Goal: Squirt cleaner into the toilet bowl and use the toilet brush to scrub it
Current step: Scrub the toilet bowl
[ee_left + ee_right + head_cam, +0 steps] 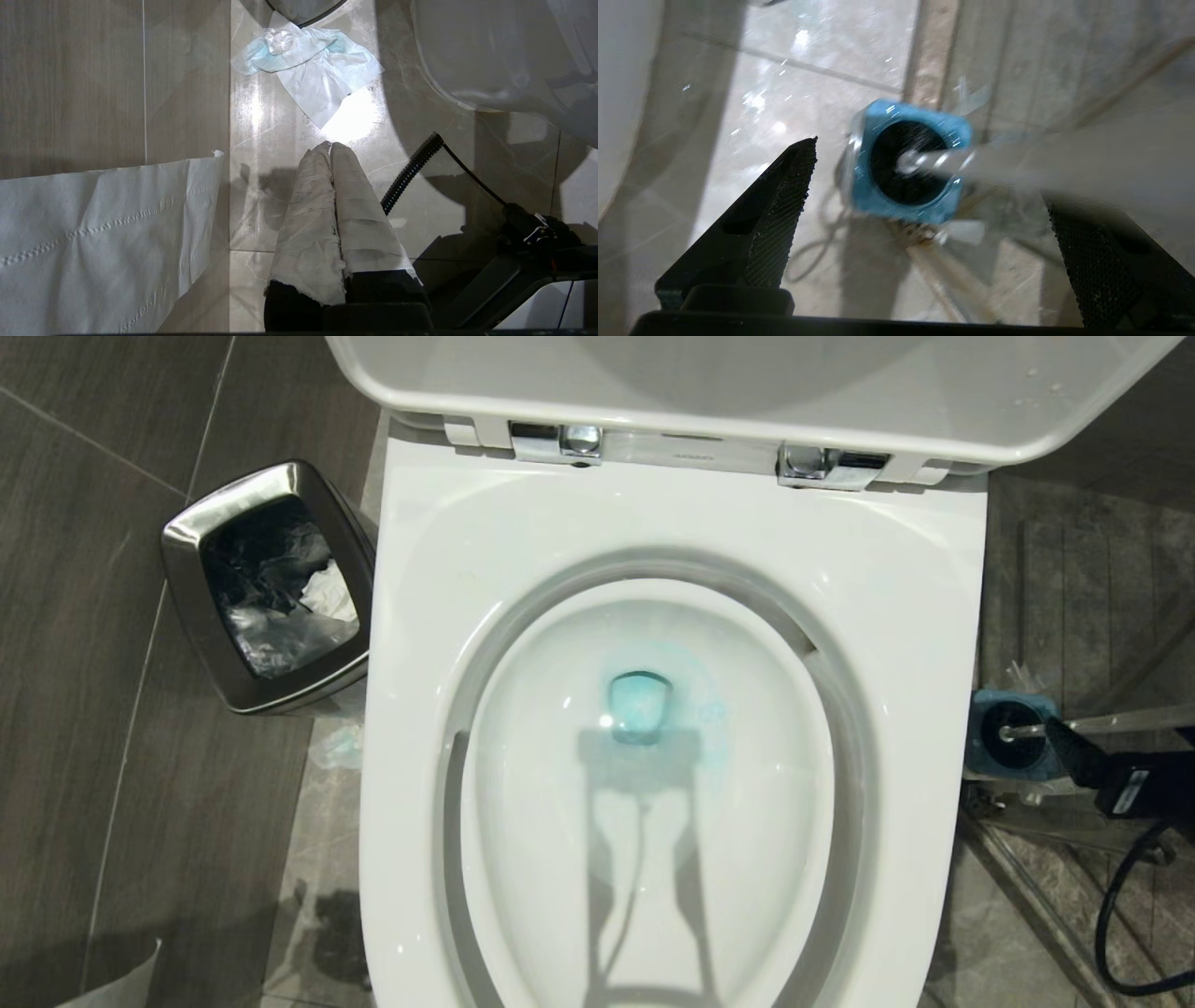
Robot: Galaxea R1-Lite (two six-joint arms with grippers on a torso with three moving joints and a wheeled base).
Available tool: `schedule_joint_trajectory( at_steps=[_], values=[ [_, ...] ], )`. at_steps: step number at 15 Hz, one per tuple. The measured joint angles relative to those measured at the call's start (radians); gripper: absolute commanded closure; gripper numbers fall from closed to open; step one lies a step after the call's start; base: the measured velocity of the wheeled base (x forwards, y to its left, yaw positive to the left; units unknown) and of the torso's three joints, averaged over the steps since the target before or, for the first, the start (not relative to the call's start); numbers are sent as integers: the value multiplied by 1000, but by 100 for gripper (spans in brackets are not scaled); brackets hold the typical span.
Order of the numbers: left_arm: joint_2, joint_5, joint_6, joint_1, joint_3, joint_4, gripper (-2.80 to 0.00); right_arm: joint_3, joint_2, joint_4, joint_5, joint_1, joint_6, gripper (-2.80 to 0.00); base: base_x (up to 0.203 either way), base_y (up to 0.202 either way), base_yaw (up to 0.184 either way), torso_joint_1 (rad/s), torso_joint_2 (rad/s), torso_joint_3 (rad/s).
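The white toilet bowl fills the head view with its lid up. Teal-blue cleaner pools around the drain. To the bowl's right, the toilet brush stands in its blue holder; its black head sits in the holder and the white handle leans away to the right. My right gripper hovers open over the holder, one finger just beside the handle, which passes close to the other finger. My left gripper is shut, empty, parked low over the floor left of the toilet.
A steel waste bin with a liner stands left of the toilet. A crumpled tissue and a paper sheet lie on the floor tiles. A glass partition rail and a black cable run in front of the holder.
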Motion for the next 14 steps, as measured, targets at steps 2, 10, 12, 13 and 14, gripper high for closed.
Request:
schedule_joint_trajectory(
  at_steps=[2, 10, 12, 13, 14],
  values=[
    [0, 0, 0, 0, 0, 0, 0, -24, 7, -1, 0, -24, -11, -280, 0, 0, 0, 0, 0, 0],
    [0, 0, 0, 0, 0, 0, 0, -59, 64, -5, 0, -40, -6, -280, 0, 0, 0, 0, 0, 0],
    [0, 0, 0, 0, 0, 0, 0, -98, 95, -11, 0, -40, -5, -280, 0, 0, 0, 0, 0, 0],
    [0, 0, 0, 0, 0, 0, 0, -115, 109, -13, 0, -40, -4, -280, 0, 0, 0, 0, 0, 0],
    [0, 0, 0, 0, 0, 0, 0, -131, 125, -16, 0, -41, -5, -280, 0, 0, 0, 0, 0, 0]
  ],
)
